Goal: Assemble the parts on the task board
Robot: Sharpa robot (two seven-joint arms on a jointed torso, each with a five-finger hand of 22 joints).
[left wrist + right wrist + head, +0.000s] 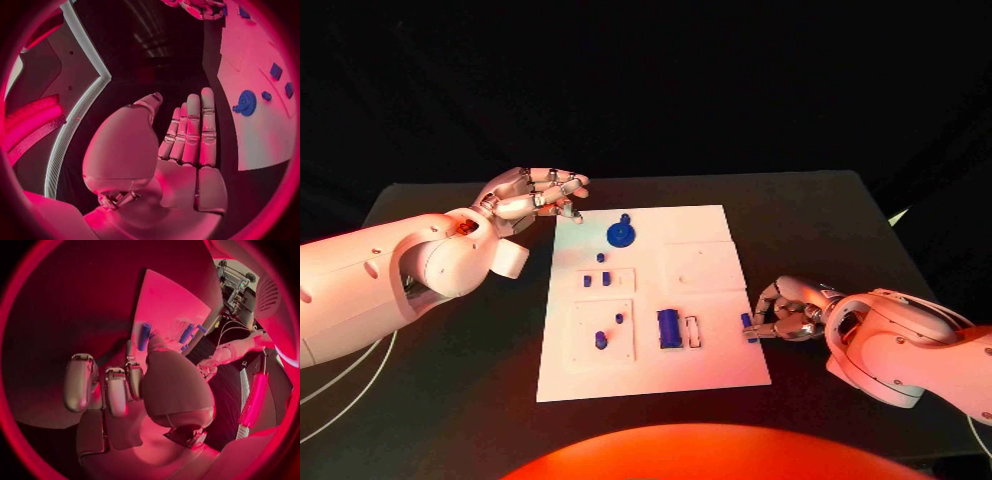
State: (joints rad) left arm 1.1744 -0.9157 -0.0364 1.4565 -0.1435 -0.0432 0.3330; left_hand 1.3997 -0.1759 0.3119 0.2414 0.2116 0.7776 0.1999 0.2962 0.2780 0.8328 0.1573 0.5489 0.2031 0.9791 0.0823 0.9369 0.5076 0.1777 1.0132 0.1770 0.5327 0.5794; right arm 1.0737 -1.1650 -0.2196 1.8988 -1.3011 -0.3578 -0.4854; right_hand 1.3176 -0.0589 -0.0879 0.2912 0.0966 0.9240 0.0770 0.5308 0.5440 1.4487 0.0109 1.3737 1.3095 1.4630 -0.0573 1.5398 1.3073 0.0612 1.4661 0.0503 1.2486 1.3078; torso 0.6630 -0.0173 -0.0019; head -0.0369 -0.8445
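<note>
Task board [711, 365] lay mid-table [834, 215]. Right hand [783, 310] sat at the board's right edge, about to pinch a small blue peg [747, 326] between thumb and finger. Left hand [531, 192] hovered off the board's far-left corner, released, fingers straight, holding nothing. Blue gear [620, 235] sat near the board's far edge; other blue parts [669, 327] lay toward the near edge.

Left robot hand [531, 195] open; right robot hand [783, 310] about to pinch.

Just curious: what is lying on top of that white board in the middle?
On the task board lie small blue parts: a round gear-like one, a longer block, several tiny pieces. The right robot hand reaches for a blue piece at its edge, partly hiding it.
</note>
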